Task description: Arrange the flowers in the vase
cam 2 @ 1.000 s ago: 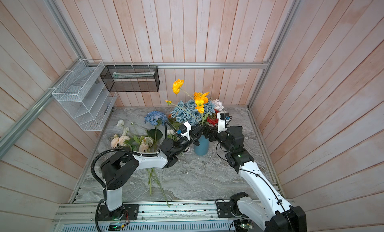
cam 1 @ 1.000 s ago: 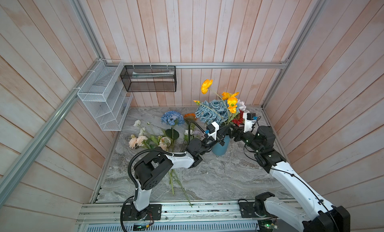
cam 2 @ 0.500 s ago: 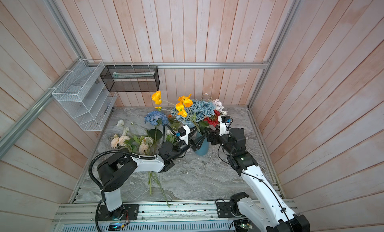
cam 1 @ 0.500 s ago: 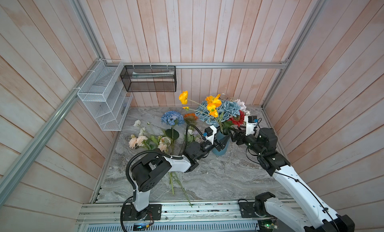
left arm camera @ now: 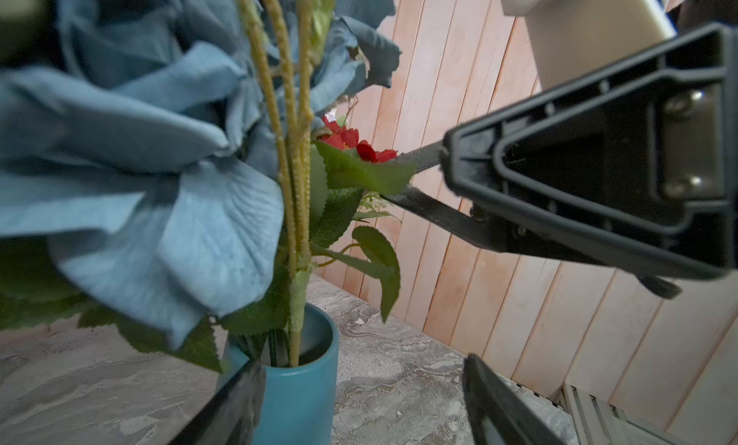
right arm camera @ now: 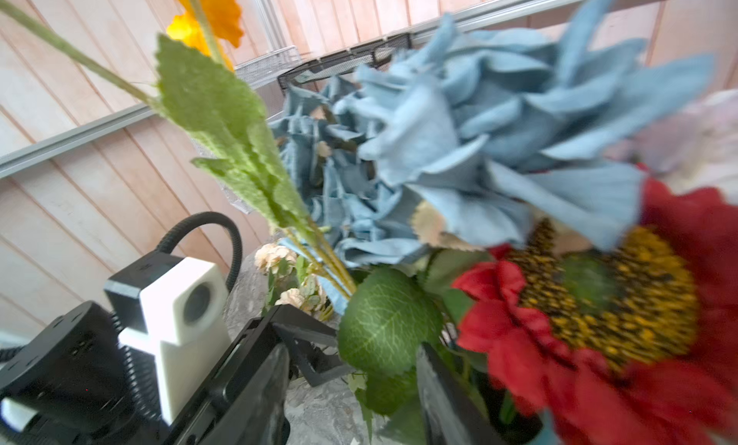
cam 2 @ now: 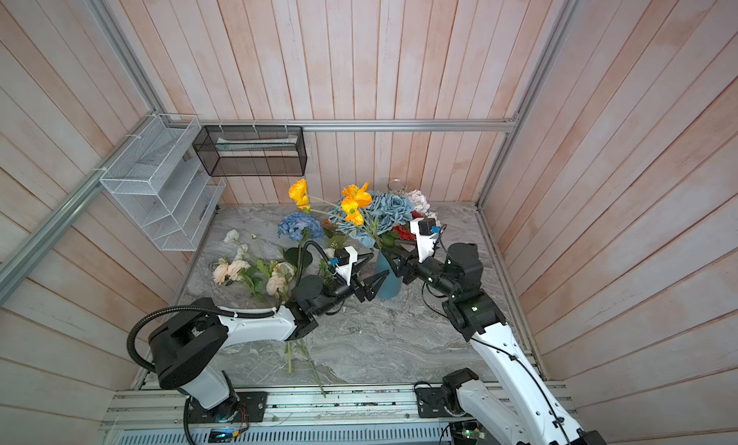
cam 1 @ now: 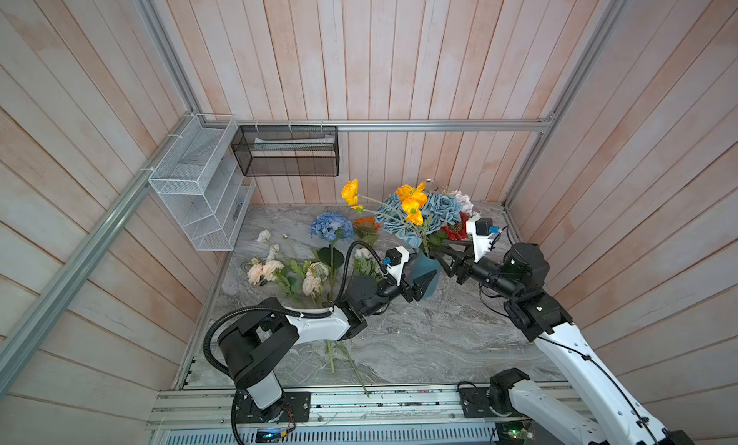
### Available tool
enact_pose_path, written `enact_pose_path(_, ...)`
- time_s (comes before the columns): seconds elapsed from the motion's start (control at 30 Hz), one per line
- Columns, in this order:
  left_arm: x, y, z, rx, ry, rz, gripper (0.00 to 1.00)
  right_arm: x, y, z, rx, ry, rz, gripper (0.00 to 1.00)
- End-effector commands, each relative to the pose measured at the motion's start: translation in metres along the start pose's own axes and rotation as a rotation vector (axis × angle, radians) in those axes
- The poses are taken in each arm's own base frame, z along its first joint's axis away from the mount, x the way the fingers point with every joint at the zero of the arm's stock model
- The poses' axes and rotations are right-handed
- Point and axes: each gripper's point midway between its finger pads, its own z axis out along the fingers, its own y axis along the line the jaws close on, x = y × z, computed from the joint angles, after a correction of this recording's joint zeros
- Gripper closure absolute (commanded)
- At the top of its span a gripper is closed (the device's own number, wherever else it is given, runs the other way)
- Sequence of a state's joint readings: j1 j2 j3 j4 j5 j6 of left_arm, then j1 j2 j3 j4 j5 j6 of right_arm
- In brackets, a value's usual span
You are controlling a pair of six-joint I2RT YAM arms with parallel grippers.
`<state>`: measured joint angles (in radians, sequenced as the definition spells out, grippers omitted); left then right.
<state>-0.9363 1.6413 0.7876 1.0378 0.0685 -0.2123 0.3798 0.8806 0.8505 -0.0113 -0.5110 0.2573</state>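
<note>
A teal vase stands on the marble table. It holds flowers: yellow-orange poppies leaning left, blue roses, a red daisy. More flowers lie on the table to the left: blue hydrangea, orange daisy, peach blooms. My left gripper is open beside the vase, not touching it. My right gripper stands open at the vase's mouth with green leaves between its fingers.
A white wire rack and a black mesh basket hang on the back-left walls. Wooden walls close in the table on three sides. An aluminium rail runs along the front. Stems trail toward it.
My left gripper has opened and let go of the poppy sprig, which has sunk into the vase and tipped left. The right gripper's jaws have narrowed near the vase's mouth.
</note>
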Motion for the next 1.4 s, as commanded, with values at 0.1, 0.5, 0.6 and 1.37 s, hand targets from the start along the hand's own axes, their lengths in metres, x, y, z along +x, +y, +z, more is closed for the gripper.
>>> enact_pose_path(0.1, 0.006, 0.040, -0.028, -0.118, 0.035, -0.101, 0.20, -0.007, 0.022, 0.019, -0.086, 0.003, -0.071, 0.54)
enact_pose_path(0.5, 0.006, 0.059, -0.051, -0.202, 0.027, -0.103, 0.21, 0.000, -0.032, 0.029, 0.179, -0.019, -0.168, 0.62)
enact_pose_path(0.6, 0.005, 0.060, -0.050, -0.207, 0.023, -0.096, 0.21, 0.004, -0.031, 0.034, 0.155, -0.016, -0.164, 0.63)
enact_pose_path(1.37, 0.001, 0.072, -0.050, -0.255, 0.010, -0.099, 0.21, 0.029, -0.026, 0.050, 0.075, 0.047, -0.173, 0.69)
